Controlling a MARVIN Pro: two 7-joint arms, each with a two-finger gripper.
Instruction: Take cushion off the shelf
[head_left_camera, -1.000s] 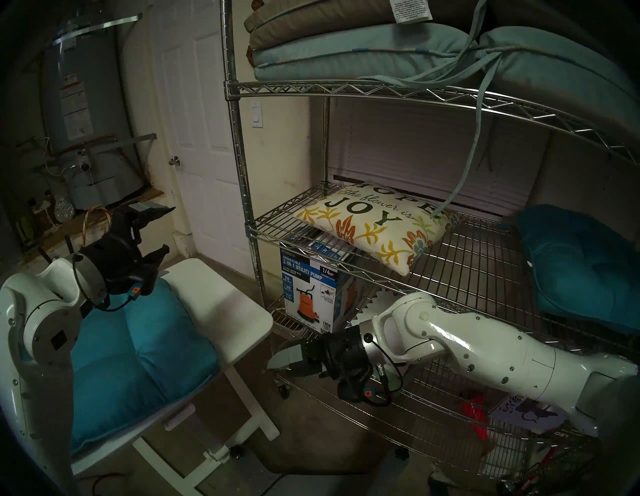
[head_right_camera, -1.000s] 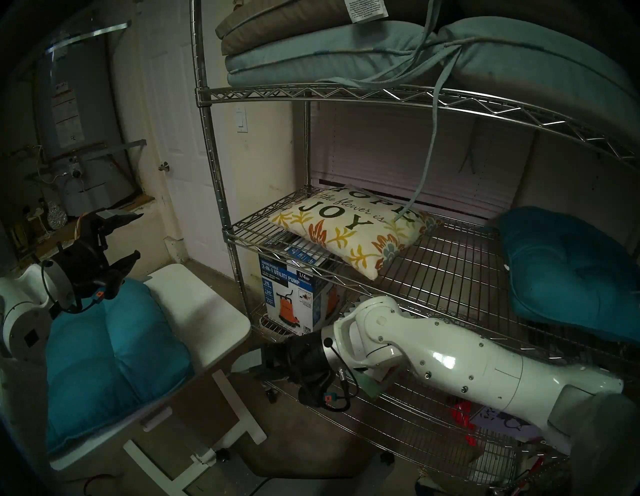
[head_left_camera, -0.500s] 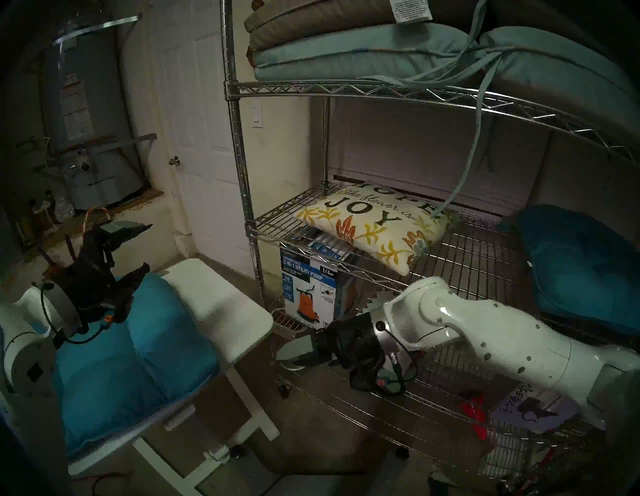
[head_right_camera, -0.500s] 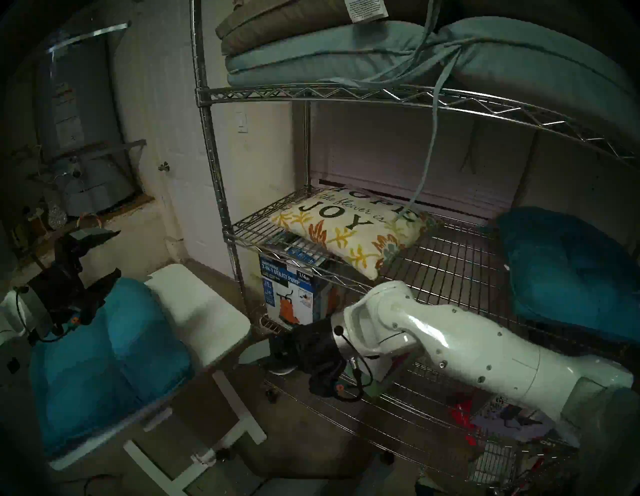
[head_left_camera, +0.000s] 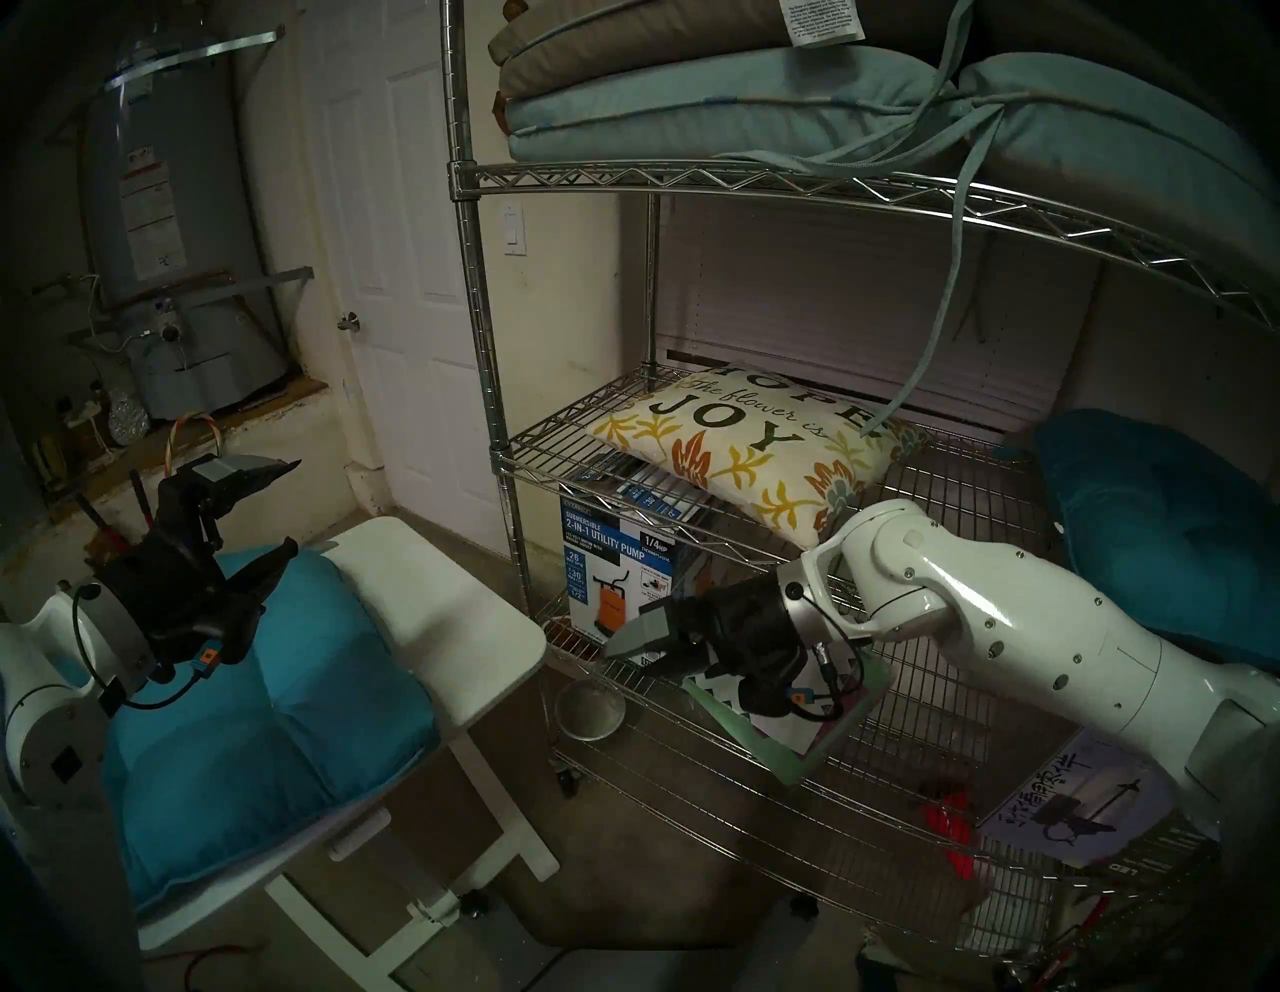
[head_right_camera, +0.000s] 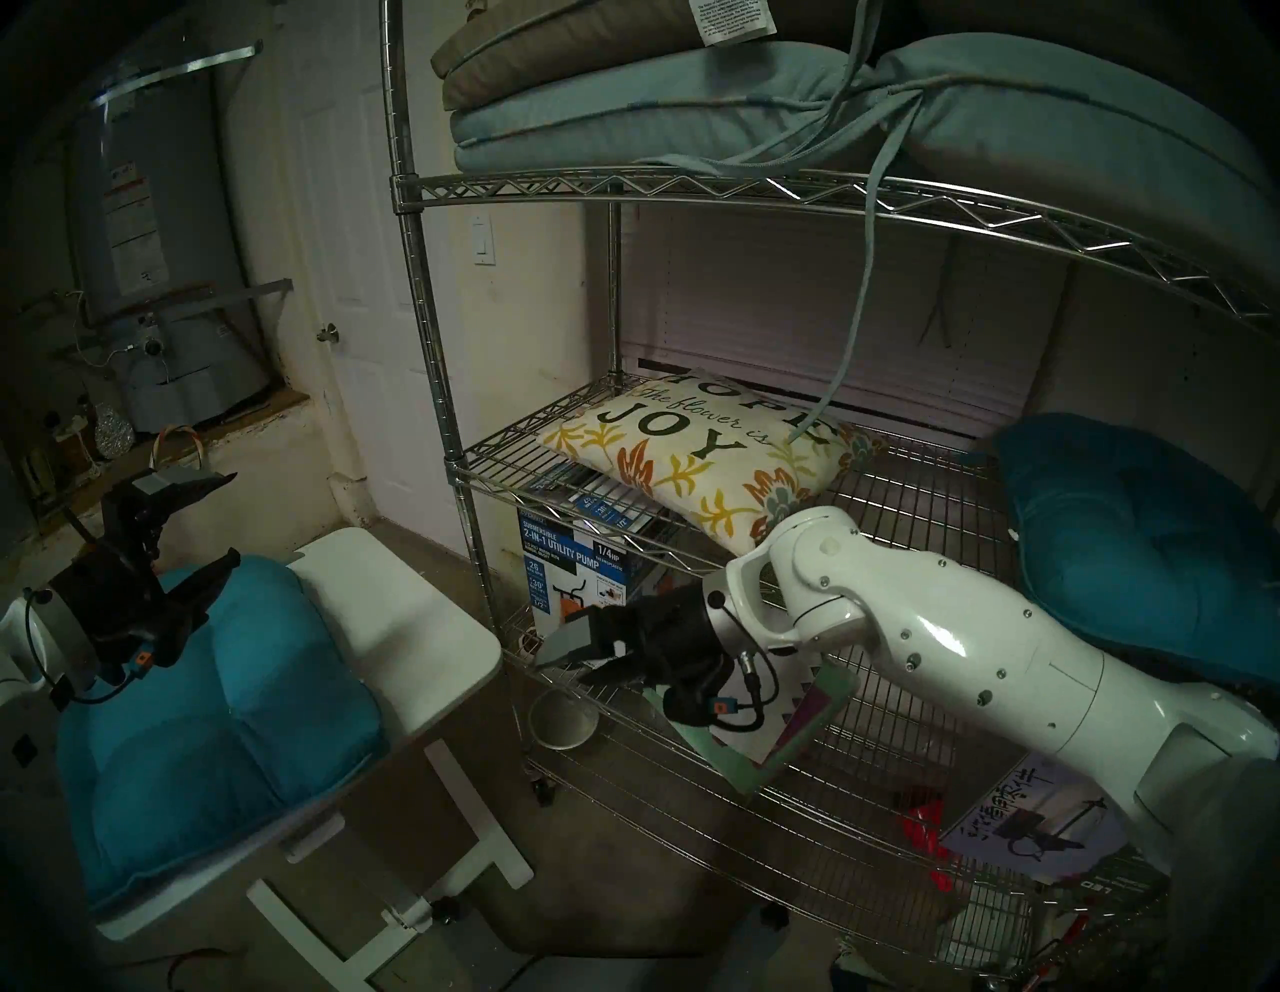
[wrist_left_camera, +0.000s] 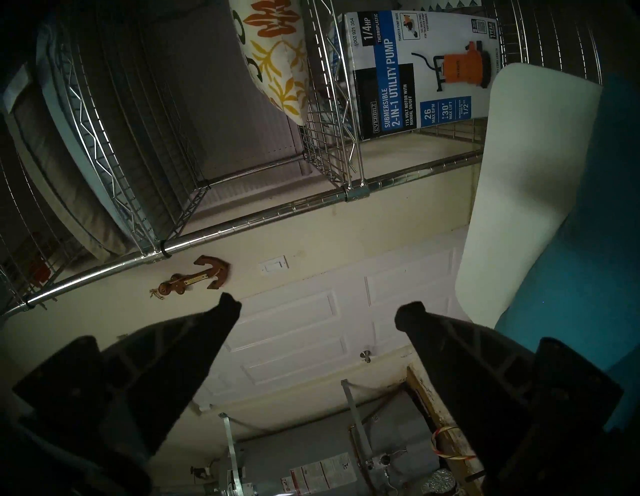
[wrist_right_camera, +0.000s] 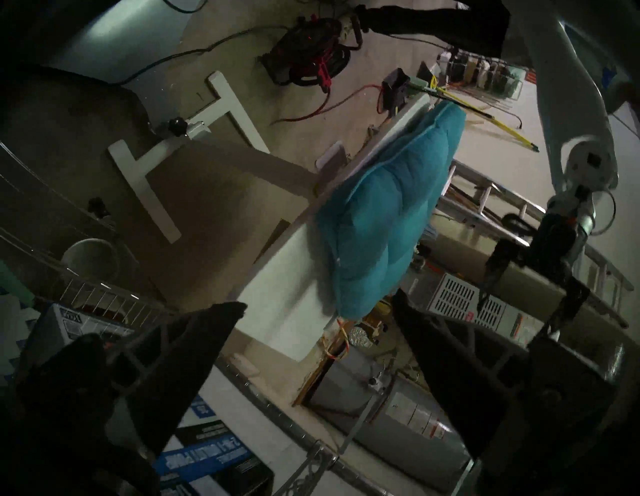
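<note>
The cushion (head_left_camera: 748, 450), cream with "HOPE"/"JOY" lettering and a flower-leaf print, lies flat at the left end of the shelf's (head_left_camera: 478, 312) middle tier. It also shows in the right head view (head_right_camera: 692, 461) and the left wrist view (wrist_left_camera: 273, 59). My right gripper (head_left_camera: 627, 661) is open and empty. It is below that tier, in front of the pump box, with its wrist under the cushion's front corner. My left gripper (head_left_camera: 289, 509) is open and empty above the white table, well left of the shelf.
A teal tufted cushion (head_left_camera: 263, 706) lies on the white table (head_left_camera: 443, 609); another (head_left_camera: 1163, 526) sits at the tier's right end. Pale blue pads (head_left_camera: 692, 111) fill the top tier, and one tie (head_left_camera: 928, 346) hangs onto the cushion. The pump box (head_left_camera: 616, 575), a bowl (head_left_camera: 589, 706) and a green-edged book (head_left_camera: 796, 734) are below.
My right arm has moved a little, shifting its gripper sideways in front of the pump box. My left gripper has drawn back to the left.
</note>
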